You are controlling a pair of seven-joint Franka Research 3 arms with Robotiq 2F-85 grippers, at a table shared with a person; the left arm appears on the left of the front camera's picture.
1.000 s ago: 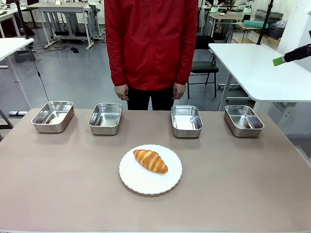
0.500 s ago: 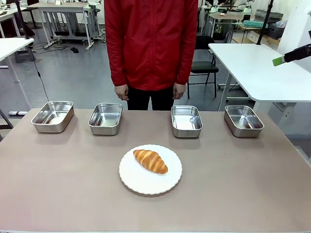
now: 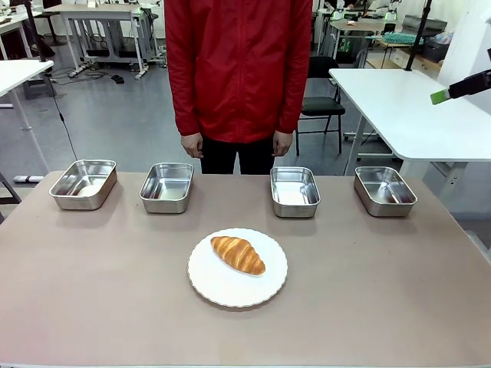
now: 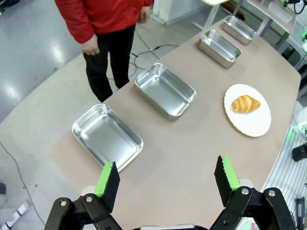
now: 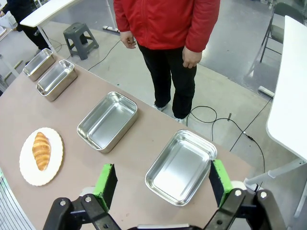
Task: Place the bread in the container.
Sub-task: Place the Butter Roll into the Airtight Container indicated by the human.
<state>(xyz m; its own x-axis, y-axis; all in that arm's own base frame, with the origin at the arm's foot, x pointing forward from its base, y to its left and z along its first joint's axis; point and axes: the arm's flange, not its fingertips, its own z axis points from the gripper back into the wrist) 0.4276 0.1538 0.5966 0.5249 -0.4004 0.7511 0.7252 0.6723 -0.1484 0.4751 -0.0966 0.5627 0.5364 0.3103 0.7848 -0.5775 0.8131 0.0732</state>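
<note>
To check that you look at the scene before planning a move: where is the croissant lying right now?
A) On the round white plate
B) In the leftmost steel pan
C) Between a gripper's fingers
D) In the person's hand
A: the croissant rests on the white plate, near the middle of the table.

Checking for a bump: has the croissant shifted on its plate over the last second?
No. In the front view the croissant lies at the same spot and angle on the white plate.
</note>
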